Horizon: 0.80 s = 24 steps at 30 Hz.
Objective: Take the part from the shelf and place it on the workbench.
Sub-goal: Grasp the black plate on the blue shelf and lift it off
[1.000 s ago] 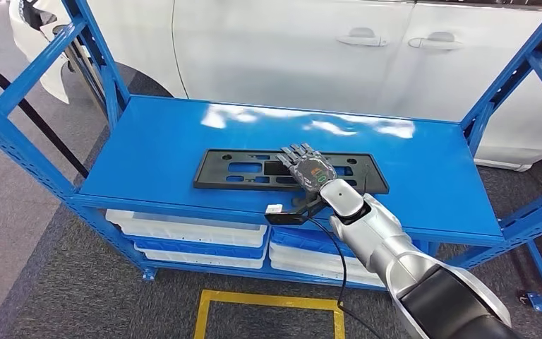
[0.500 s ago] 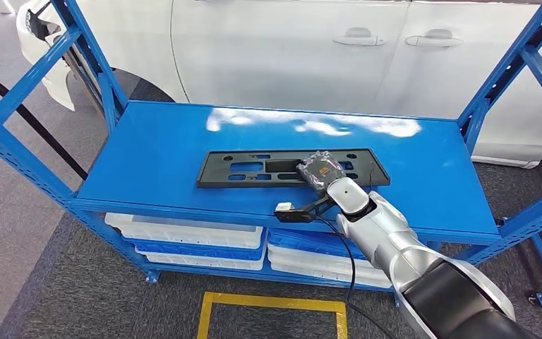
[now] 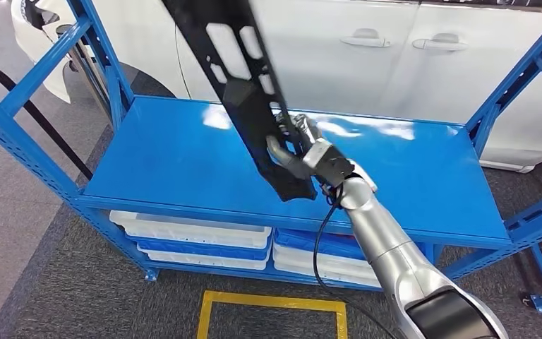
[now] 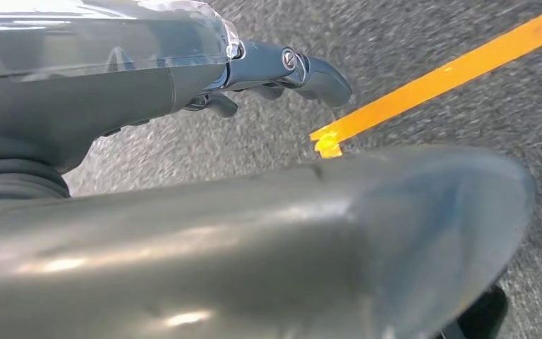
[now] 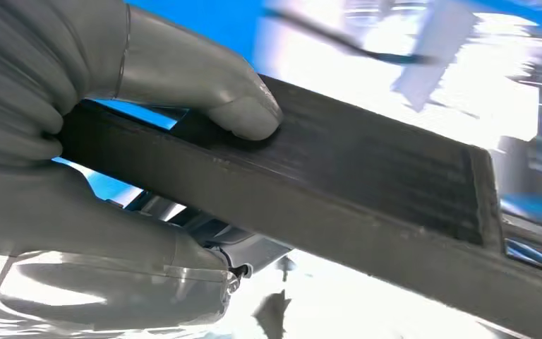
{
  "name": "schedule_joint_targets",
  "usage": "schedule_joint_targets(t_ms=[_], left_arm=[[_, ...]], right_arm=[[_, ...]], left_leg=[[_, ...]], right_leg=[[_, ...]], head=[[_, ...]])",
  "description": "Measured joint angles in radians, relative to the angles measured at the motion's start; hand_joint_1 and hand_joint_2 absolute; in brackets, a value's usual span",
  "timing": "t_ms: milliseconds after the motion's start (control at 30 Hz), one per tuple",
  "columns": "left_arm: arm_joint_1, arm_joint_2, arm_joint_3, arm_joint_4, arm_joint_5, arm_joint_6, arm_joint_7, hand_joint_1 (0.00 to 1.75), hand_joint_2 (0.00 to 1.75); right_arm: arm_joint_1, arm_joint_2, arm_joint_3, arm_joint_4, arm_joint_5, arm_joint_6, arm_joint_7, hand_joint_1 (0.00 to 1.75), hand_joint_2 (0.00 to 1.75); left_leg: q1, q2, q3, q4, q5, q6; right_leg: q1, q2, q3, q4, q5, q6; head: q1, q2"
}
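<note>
A: Starting at the left of the head view, what stands there?

B: The blue upright of the shelf (image 3: 21,134) slants up the left edge, and its top deck spreads across the middle of the frame. The left hand (image 4: 282,74) hangs over grey floor with a yellow line; its fingers look loosely curled with nothing visibly in them, though whether they are apart or closed cannot be told.

A: And the part?

B: The part (image 3: 243,78), a long black slotted panel, is off the deck. Its long axis runs steeply from the top of the frame, left of centre, down to its lower end just above the shelf's front edge at centre.

A: Who has it?

B: The right hand (image 3: 303,152), just right of that lower end. Its fingers are wrapped round the panel's edge, and the right wrist view shows the thumb pressed flat on the black face. So nearly all the panel's length stands above and to the left of the grip.

A: Room to move?

B: The white car (image 3: 367,63) fills the upper right behind the shelf, and another blue post (image 3: 515,78) rises at the right. Open floor lies toward the bottom of the frame; pulling back that way looks safest, minding the tall free end.
</note>
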Motion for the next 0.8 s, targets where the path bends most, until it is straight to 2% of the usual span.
schedule_joint_targets(t_ms=[33, 67, 100, 133, 200, 233, 267, 333, 400, 433, 467, 533, 567, 600, 633, 700, 733, 767, 800], left_arm=[[0.001, 0.000, -0.005, 0.000, -0.004, 0.005, 0.000, 0.00, 0.00], [0.003, 0.000, -0.010, 0.000, -0.008, 0.012, 0.003, 0.00, 0.00], [0.004, 0.000, -0.015, 0.000, -0.010, 0.020, 0.007, 0.00, 0.44], [0.005, 0.000, -0.020, 0.000, -0.011, 0.030, 0.011, 0.00, 0.87], [0.005, -0.001, -0.028, 0.000, -0.010, 0.049, 0.016, 0.00, 1.75], [0.005, -0.002, -0.030, 0.000, -0.009, 0.056, 0.015, 0.00, 1.75], [0.005, -0.002, -0.032, 0.000, -0.008, 0.062, 0.011, 0.00, 1.75], [0.007, -0.003, -0.036, 0.000, -0.013, 0.069, 0.000, 0.00, 1.75], [0.009, -0.004, -0.045, 0.000, -0.027, 0.076, -0.008, 0.00, 1.75], [0.010, -0.004, -0.050, 0.000, -0.033, 0.081, -0.008, 0.00, 1.75], [0.011, -0.004, -0.055, 0.000, -0.037, 0.087, -0.008, 0.00, 1.75], [0.013, -0.004, -0.059, 0.000, -0.036, 0.103, -0.005, 0.00, 1.75], [0.015, -0.004, -0.060, 0.000, -0.033, 0.110, -0.006, 0.00, 1.75], [0.016, -0.004, -0.060, 0.000, -0.028, 0.115, -0.010, 0.00, 1.75], [0.018, -0.003, -0.059, 0.000, -0.023, 0.119, -0.016, 0.00, 1.75], [0.018, -0.003, -0.059, 0.000, -0.008, 0.120, -0.032, 0.00, 1.75], [0.017, -0.003, -0.058, 0.000, -0.001, 0.118, -0.038, 0.00, 1.75], [0.017, -0.003, -0.057, 0.000, 0.007, 0.113, -0.042, 0.00, 1.75], [0.017, -0.003, -0.055, 0.000, 0.014, 0.107, -0.041, 0.00, 1.75]], right_arm=[[0.013, -0.004, -0.016, -0.046, -0.055, 0.029, 0.003, 1.75, 1.75], [0.026, -0.008, -0.029, -0.088, -0.107, 0.059, 0.007, 1.75, 1.75], [0.039, -0.012, -0.039, -0.122, -0.154, 0.089, 0.014, 1.75, 1.75], [0.050, -0.016, -0.046, -0.156, -0.203, 0.122, 0.023, 1.75, 1.75], [0.077, -0.024, -0.055, -0.228, -0.311, 0.196, 0.052, 1.75, 1.75], [0.097, -0.027, -0.055, -0.263, -0.357, 0.229, 0.066, 1.75, 1.75], [0.123, -0.030, -0.053, -0.299, -0.395, 0.258, 0.080, 1.75, 1.75], [0.194, -0.037, -0.037, -0.359, -0.430, 0.295, 0.092, 1.75, 1.75], [0.283, -0.046, -0.005, -0.414, -0.428, 0.316, 0.091, 1.75, 1.75], [0.328, -0.049, 0.015, -0.438, -0.419, 0.323, 0.088, 1.75, 1.75], [0.372, -0.051, 0.037, -0.461, -0.410, 0.328, 0.085, 1.75, 1.75], [0.449, -0.054, 0.080, -0.495, -0.391, 0.330, 0.083, 1.75, 1.75], [0.483, -0.055, 0.100, -0.509, -0.384, 0.326, 0.085, 1.75, 1.75], [0.511, -0.057, 0.116, -0.521, -0.379, 0.322, 0.088, 1.75, 1.75], [0.534, -0.058, 0.130, -0.532, -0.375, 0.316, 0.092, 1.75, 1.75], [0.568, -0.062, 0.148, -0.551, -0.372, 0.307, 0.095, 1.75, 1.75], [0.580, -0.064, 0.154, -0.560, -0.372, 0.303, 0.095, 1.75, 1.75], [0.591, -0.066, 0.158, -0.567, -0.370, 0.299, 0.095, 1.75, 1.75], [0.599, -0.069, 0.160, -0.573, -0.366, 0.295, 0.095, 1.75, 1.75]], left_leg=[[-0.001, 0.000, 0.000, 0.000, 0.000, 0.002], [-0.002, -0.001, 0.000, 0.000, -0.001, 0.003], [-0.003, -0.001, 0.000, 0.001, -0.002, 0.003], [-0.004, -0.002, 0.001, 0.001, -0.003, 0.002], [-0.007, -0.002, 0.004, 0.002, -0.006, -0.002], [-0.009, -0.002, 0.005, 0.003, -0.008, -0.005], [-0.011, -0.002, 0.006, 0.004, -0.010, -0.009], [-0.011, -0.002, 0.009, 0.002, -0.014, -0.018], [-0.010, -0.001, 0.010, 0.011, -0.027, -0.029], [-0.010, -0.001, 0.001, 0.037, -0.046, -0.034], [-0.009, 0.000, -0.019, 0.085, -0.076, -0.039], [-0.006, 0.001, -0.082, 0.227, -0.144, -0.046], [-0.005, 0.001, -0.109, 0.282, -0.162, -0.049], [-0.005, 0.001, -0.119, 0.301, -0.160, -0.049], [-0.005, 0.001, -0.109, 0.278, -0.138, -0.048], [-0.005, 0.002, -0.041, 0.138, -0.070, -0.042], [-0.007, 0.002, -0.007, 0.072, -0.046, -0.037], [-0.009, 0.002, 0.015, 0.027, -0.033, -0.031], [-0.010, 0.001, 0.024, 0.009, -0.032, -0.026]], right_leg=[[-0.001, 0.000, -0.035, 0.070, -0.027, 0.002], [-0.001, 0.000, -0.060, 0.117, -0.038, 0.003], [-0.001, 0.000, -0.067, 0.124, -0.027, 0.002], [-0.001, 0.000, -0.053, 0.088, 0.002, -0.001], [0.001, 0.000, 0.014, -0.060, 0.075, -0.011], [0.004, -0.001, 0.044, -0.124, 0.098, -0.016], [0.007, -0.002, 0.063, -0.163, 0.109, -0.021], [0.012, -0.003, 0.072, -0.179, 0.108, -0.027], [0.008, -0.005, 0.080, -0.187, 0.109, -0.038], [0.006, -0.007, 0.084, -0.191, 0.109, -0.043], [0.004, -0.008, 0.087, -0.193, 0.109, -0.048], [0.005, -0.009, 0.090, -0.193, 0.105, -0.054], [0.006, -0.009, 0.090, -0.192, 0.103, -0.056], [0.006, -0.008, 0.091, -0.190, 0.101, -0.056], [0.006, -0.007, 0.093, -0.188, 0.098, -0.055], [0.006, -0.005, 0.098, -0.184, 0.092, -0.051], [0.008, -0.004, 0.100, -0.181, 0.089, -0.048], [0.010, -0.004, 0.101, -0.180, 0.087, -0.043], [0.012, -0.003, 0.101, -0.179, 0.086, -0.039]], head=[[0.000, 0.000], [0.000, 0.000], [0.000, 0.000], [0.000, 0.000], [0.000, 0.000], [0.000, 0.000], [0.000, 0.000], [0.000, 0.000], [0.000, 0.000], [0.000, 0.000], [0.000, 0.000], [0.000, 0.000], [0.000, 0.000], [0.000, 0.000], [0.000, 0.000], [0.000, 0.000], [0.000, 0.000], [0.000, 0.000], [0.000, 0.000]])
